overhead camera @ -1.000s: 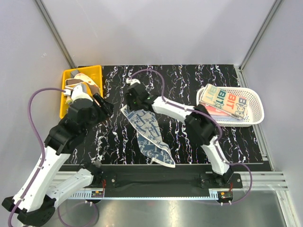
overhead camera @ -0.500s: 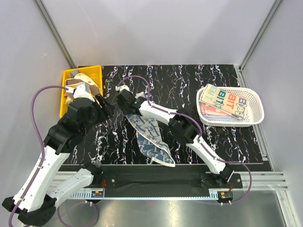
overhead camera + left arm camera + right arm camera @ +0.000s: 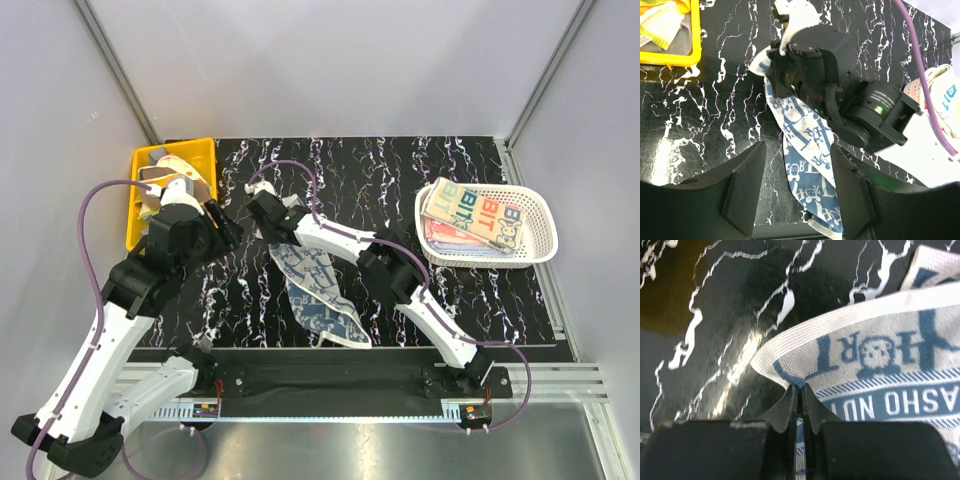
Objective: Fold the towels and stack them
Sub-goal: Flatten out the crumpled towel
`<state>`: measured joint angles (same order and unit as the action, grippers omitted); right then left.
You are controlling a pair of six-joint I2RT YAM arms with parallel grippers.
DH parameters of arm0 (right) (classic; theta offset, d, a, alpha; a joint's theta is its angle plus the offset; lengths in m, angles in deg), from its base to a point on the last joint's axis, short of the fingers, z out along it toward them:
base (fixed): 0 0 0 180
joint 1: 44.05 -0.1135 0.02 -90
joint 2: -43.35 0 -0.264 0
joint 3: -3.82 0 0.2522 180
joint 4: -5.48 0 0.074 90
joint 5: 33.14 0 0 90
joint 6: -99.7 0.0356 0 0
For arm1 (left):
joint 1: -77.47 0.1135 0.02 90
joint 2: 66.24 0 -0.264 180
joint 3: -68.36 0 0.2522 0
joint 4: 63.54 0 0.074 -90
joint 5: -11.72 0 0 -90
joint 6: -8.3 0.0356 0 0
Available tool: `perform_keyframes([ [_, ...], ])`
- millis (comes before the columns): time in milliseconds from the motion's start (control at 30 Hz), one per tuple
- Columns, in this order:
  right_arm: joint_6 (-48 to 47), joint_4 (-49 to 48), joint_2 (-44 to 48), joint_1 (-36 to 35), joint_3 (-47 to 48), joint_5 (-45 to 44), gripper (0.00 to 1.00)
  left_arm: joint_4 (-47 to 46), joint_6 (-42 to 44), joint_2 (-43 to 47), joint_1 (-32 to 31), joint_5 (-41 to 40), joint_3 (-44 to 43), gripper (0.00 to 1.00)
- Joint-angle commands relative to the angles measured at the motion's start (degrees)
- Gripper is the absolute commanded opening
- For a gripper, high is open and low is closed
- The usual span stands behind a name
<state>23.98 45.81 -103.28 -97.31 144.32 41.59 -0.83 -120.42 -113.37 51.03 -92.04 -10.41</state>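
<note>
A blue-white patterned towel [image 3: 312, 290] lies crumpled in a long diagonal strip on the black marbled table [image 3: 400, 170]. My right gripper [image 3: 268, 228] is shut on its far left corner. In the right wrist view the jaws [image 3: 800, 390] pinch the towel's white hem [image 3: 880, 355]. My left gripper [image 3: 225, 228] hovers open just left of that corner. Between its spread fingers [image 3: 745, 185] the left wrist view shows the towel [image 3: 805, 150] lying on the table. Folded towels, the top one cream with bold lettering [image 3: 472, 212], lie in the white basket [image 3: 540, 250].
A yellow bin [image 3: 200, 147] at the far left holds more cloths [image 3: 165, 165], close behind my left gripper. The right arm [image 3: 400, 270] stretches diagonally over the table's middle. The table's front edge [image 3: 350, 350] lies just past the towel's near end.
My right gripper moved left along the towel to its far corner and shut on the hem. The left arm shifted slightly and stays open.
</note>
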Motion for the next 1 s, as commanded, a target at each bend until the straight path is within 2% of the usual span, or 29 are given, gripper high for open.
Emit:
perform_keyframes([
  [0,0.3,-0.99,9.76,-0.27,-2.45,1.01,0.07,-3.51,1.63,-0.32,0.95,1.63,-0.2,0.59],
  [200,4.87,-3.71,19.95,5.26,-9.92,10.85,0.07,-4.91,1.72,-1.55,2.26,3.56,0.32,0.57],
  [367,6.11,-4.59,25.68,11.95,-16.95,15.17,0.06,-8.16,1.02,-4.8,2.97,5.67,2.17,0.56],
  [600,4.36,-6.79,27.98,25.82,-25.04,23.61,0.09,-16.94,-1.44,-17.36,3.41,10.14,4.28,0.55],
  [700,3.65,-4.78,25.17,31.36,-24.35,23.97,0.33,-21.08,-1.89,-26.56,3.32,13.13,3.23,0.54],
  [733,3.47,-4.07,24.55,33.2,-23.82,23.62,0.38,-22.48,-1.97,-28.69,3.32,13.4,2.36,0.54],
  [767,3.3,-3.55,24.11,33.91,-23.73,22.57,0.49,-22.67,-1.8,-30.8,3.32,13.41,1.74,0.54],
  [833,3.29,-2.84,25.24,34.44,-25.21,20.55,0.61,-22.58,-1.45,-36.08,3.32,15.07,0.42,0.54],
  [867,3.29,-2.75,27.16,34.45,-26.01,18.97,0.7,-22.58,-1.27,-37.23,3.32,15.25,0.59,0.55],
  [967,4.34,-2.66,31.56,34.45,-29.7,17.91,0.77,-23.72,-1.53,-38.65,3.23,15.34,3.39,0.57],
])
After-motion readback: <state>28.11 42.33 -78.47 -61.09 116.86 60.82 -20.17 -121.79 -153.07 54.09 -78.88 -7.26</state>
